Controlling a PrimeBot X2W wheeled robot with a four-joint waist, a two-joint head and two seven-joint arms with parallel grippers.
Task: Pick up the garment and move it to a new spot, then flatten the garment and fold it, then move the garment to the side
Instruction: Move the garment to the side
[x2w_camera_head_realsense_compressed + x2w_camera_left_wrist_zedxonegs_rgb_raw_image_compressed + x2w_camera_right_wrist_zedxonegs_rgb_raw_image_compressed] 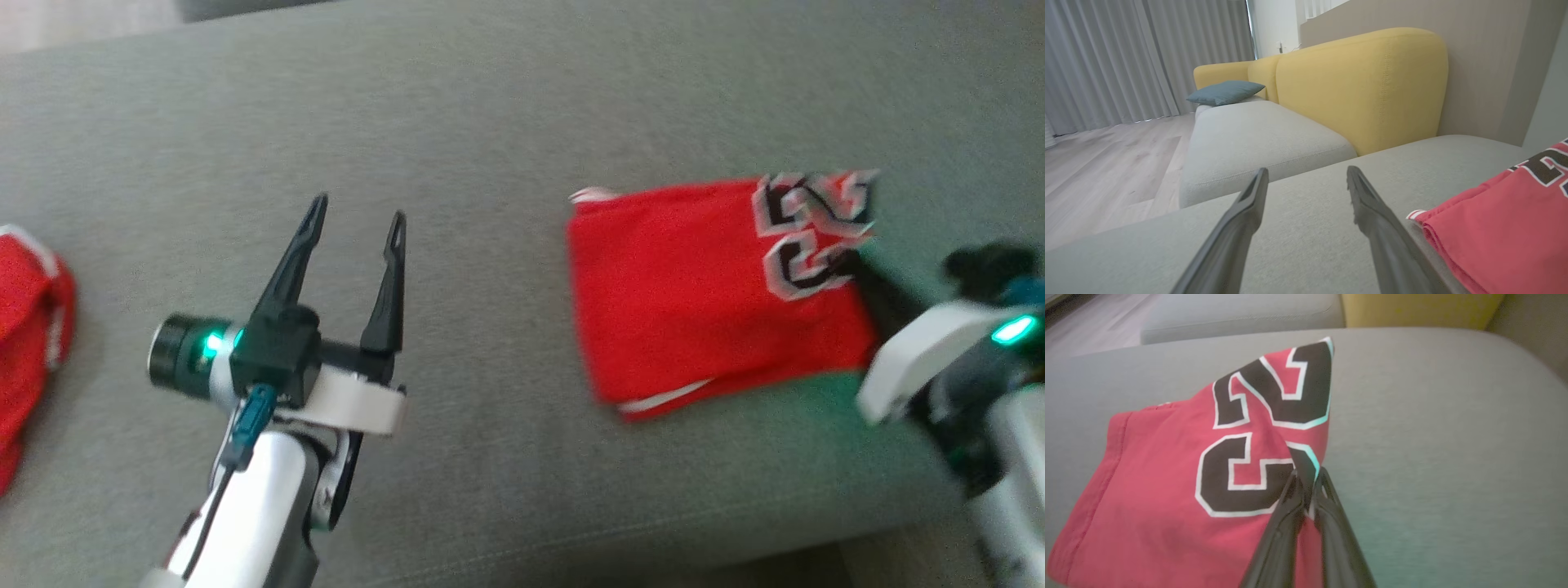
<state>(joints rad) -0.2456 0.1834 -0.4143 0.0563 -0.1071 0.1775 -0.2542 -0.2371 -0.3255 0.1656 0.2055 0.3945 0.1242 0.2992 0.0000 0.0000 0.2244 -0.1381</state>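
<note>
Our right gripper (1308, 479) is pinched shut on the folded red garment (1167, 506), at its 3 o'clock edge by the numbers. With a one-edge grip, we'd drag low and slow across the grey cushion (490, 122) or the fold could open. Our left gripper (359, 208) hangs wide open and empty at the garment's 9 o'clock. Head view's too blurry to judge the pinch, but right wrist view shows it. Left wrist view adds the yellow backrest (1363, 81) beyond.
</note>
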